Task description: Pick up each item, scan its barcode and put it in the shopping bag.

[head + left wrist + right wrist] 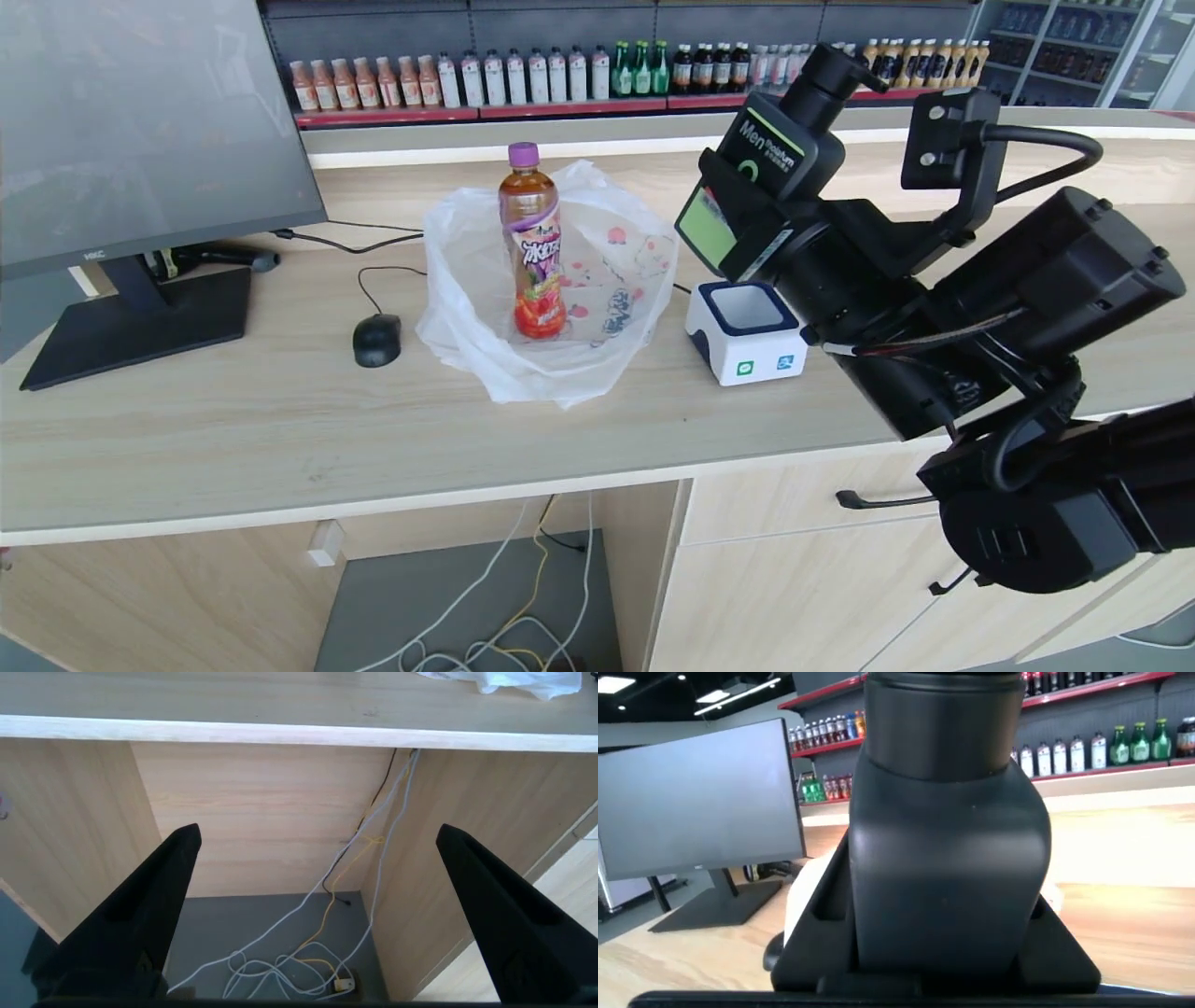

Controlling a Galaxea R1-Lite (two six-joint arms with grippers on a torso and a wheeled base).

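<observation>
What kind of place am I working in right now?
Most likely a shop checkout: shelves of bottled drinks behind, a scanner box and monitor on the wooden counter, plus a shopping bag.

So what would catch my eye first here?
Probably the robot's right claw, big and black, gripping a black bottle near the small white scanner on the counter. Next, the orange drink bottle with a purple cap, standing upright in the white shopping bag mid-counter.
</observation>
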